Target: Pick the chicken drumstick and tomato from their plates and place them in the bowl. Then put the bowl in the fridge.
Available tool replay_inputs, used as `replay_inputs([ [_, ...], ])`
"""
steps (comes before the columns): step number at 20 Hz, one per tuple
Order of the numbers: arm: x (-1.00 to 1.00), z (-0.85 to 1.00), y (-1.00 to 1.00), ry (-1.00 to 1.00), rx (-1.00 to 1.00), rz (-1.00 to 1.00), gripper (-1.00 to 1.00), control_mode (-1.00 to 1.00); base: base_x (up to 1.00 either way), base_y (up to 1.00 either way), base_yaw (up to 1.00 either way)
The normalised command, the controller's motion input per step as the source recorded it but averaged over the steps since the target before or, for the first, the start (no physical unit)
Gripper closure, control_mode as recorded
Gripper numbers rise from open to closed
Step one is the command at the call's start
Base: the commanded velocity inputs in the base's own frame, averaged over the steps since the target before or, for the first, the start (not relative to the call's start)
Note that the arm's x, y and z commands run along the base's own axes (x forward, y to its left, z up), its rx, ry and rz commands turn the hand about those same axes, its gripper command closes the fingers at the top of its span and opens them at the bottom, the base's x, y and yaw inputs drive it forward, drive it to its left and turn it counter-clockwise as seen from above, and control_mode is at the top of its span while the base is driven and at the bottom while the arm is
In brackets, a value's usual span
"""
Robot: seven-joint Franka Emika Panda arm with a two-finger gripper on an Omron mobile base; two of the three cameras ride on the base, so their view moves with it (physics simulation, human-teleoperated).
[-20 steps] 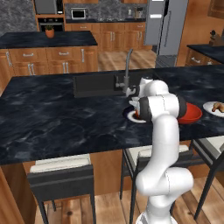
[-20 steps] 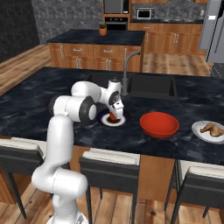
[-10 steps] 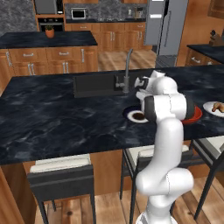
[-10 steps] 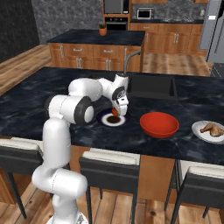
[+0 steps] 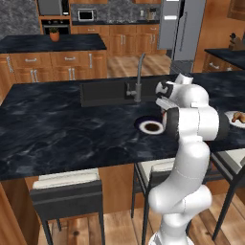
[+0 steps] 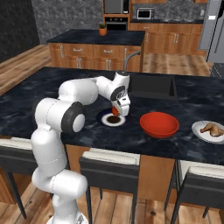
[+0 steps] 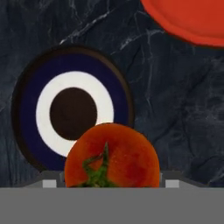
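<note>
I count one tomato [image 7: 112,155], and my tool [image 6: 117,109] has it: in the hand view the red ball sits low in the frame between the fingers, which stand wide apart on either side of it, its green stem facing the camera. In the right base view the tool shows near the middle of the frame, with the tomato [image 6: 115,111] as an orange-red spot under it, lifted just above the dark-rimmed plate [image 6: 112,119].

Plates, I count two. The dark-rimmed plate [image 7: 39,87] fills the left half of the hand view, with a navy rim, a white ring and a dark centre; the tomato covers its lower right edge. The pale plate [image 6: 205,132] lies at the right edge of the right base view, and on it rests one chicken drumstick [image 6: 210,128]. In the left base view that pale plate [image 5: 236,119] is cut off by the frame at the right and partly hidden by the arm.

One red bowl [image 6: 159,124] stands on the black counter [image 6: 52,87] between the two plates, apart from both. In the hand view only a slice of the bowl [image 7: 188,19] shows, upper right.

One fridge [image 5: 179,28] stands at the top of the left base view, behind the counter, its doors shut. In the left base view the arm's white bulk hides the tool, so I cannot make out the grip from there.
</note>
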Motion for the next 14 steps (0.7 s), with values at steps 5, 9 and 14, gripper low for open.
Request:
replay_inputs([
  [5, -0.16, 0.56, -0.16, 0.37, -0.10, 0.11, 1.00, -1.00, 0.00, 0.00, 0.00],
  [9, -0.29, 0.25, -0.41, 0.10, -0.05, 0.14, 1.00, -1.00, 0.00, 0.00, 0.00],
  [14, -0.07, 0.10, -0.49, 0.06, -0.05, 0.00, 1.00, -1.00, 0.00, 0.00, 0.00],
])
